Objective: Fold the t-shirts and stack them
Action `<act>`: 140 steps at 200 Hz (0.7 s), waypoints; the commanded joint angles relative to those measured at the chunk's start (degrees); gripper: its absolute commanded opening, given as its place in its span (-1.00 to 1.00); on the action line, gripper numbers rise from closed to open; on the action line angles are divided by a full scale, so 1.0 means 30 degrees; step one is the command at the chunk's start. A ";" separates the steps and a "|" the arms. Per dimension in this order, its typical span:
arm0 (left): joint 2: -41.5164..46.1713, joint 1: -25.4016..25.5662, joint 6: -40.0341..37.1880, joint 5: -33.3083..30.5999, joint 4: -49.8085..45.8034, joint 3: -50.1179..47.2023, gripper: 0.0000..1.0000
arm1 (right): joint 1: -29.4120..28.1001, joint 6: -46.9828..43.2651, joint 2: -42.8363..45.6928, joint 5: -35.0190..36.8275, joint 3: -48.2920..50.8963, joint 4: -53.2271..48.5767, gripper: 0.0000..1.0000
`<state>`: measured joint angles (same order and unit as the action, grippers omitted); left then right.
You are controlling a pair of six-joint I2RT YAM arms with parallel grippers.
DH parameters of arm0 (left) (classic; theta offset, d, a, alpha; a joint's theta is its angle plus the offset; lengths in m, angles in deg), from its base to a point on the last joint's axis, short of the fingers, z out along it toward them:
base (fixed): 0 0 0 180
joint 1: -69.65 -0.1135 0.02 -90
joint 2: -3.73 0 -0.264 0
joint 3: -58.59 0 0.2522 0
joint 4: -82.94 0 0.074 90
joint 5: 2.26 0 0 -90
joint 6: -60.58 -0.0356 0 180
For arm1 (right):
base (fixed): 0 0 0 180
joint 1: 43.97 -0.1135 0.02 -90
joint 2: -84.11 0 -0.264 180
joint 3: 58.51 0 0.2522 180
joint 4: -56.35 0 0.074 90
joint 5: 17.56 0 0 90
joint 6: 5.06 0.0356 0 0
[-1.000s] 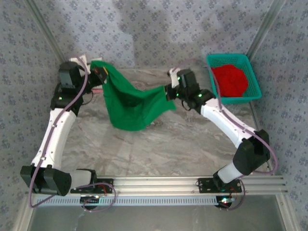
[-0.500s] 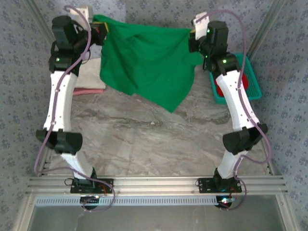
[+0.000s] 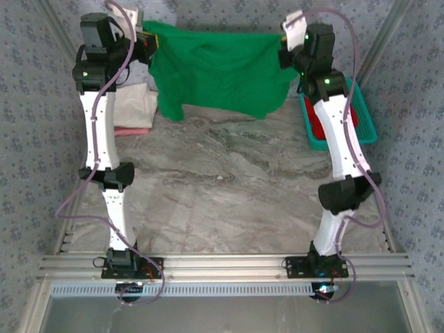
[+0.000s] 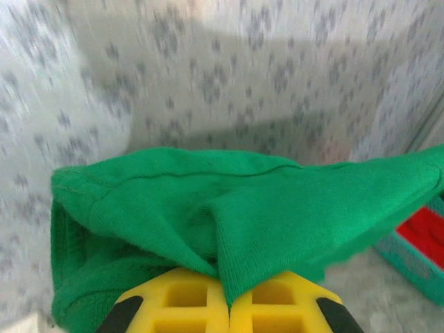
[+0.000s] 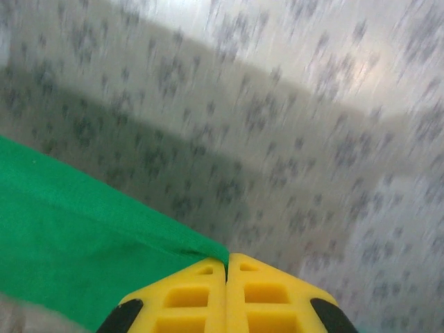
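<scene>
Hanging green t-shirt (image 3: 222,73) stretched between both end effectors (image 3: 148,44) (image 3: 284,43).

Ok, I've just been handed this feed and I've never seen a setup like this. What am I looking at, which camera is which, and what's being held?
These are two white robot arms, a left arm and a right arm, bolted at the near edge of a marble table. The wide picture comes from a fixed camera above and behind them. The other two come from a camera on each wrist, looking past that arm's yellow fingers.

The left gripper and right gripper are both shut on a green t-shirt, holding it stretched in the air over the far side of the table.

Beside the left arm lies a cream-white cloth with a pink cloth showing under its near edge, probably folded shirts. On the right, a teal basket holds a red shirt.
</scene>
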<state>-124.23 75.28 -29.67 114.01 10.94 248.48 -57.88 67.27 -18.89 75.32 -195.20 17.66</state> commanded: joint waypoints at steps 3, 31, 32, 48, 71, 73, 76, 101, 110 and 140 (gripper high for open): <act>-0.0946 0.1361 -0.2408 -0.1098 -0.8053 0.1791 -1.00 | -0.1116 0.1482 0.5070 0.0127 0.7698 0.3462 -1.00; -0.1022 0.6256 -0.2939 -0.5342 -1.1663 -0.2654 -1.00 | -0.2952 0.5171 1.0079 0.0576 1.7474 0.5306 -1.00; -0.0995 0.6468 -0.2951 -0.5481 -1.1667 -0.2909 -1.00 | -0.3054 0.5311 1.0224 0.0571 1.7756 0.5387 -1.00; 0.1119 0.9007 -0.1729 -0.8072 -0.8597 -0.9644 -1.00 | -0.4002 0.7674 1.2122 0.0187 2.2653 0.6927 -1.00; 0.8729 0.8850 0.1539 -0.7838 0.1171 -2.3954 -0.91 | -0.5213 0.9491 1.3205 -0.0555 2.5897 0.6825 -1.00; 0.9072 0.8628 0.1846 -0.7829 0.1222 -2.4461 -0.91 | -0.5325 0.9493 1.3246 -0.0506 2.5987 0.6657 -1.00; 0.9591 0.8299 0.2238 -0.7741 0.1245 -2.5236 -0.91 | -0.5500 0.9509 1.3266 -0.0429 2.6126 0.6436 -1.00; 1.4225 0.7971 0.3666 -0.7396 0.3329 -3.2818 -0.85 | -0.6410 0.9680 1.3536 -0.0299 2.7626 0.5603 -1.00; 1.5824 0.8344 0.4506 -0.7219 0.4311 -3.5270 -0.84 | -0.6748 0.9970 1.3810 -0.0350 2.8123 0.5009 -1.00; 1.9491 0.7983 0.7340 -0.8269 0.5012 -4.0625 -0.67 | -0.7331 1.1508 1.5756 0.1323 2.9217 0.2092 -0.94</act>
<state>-70.22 99.49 -16.52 91.12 19.71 135.07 -79.06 96.05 23.47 74.99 -109.39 30.86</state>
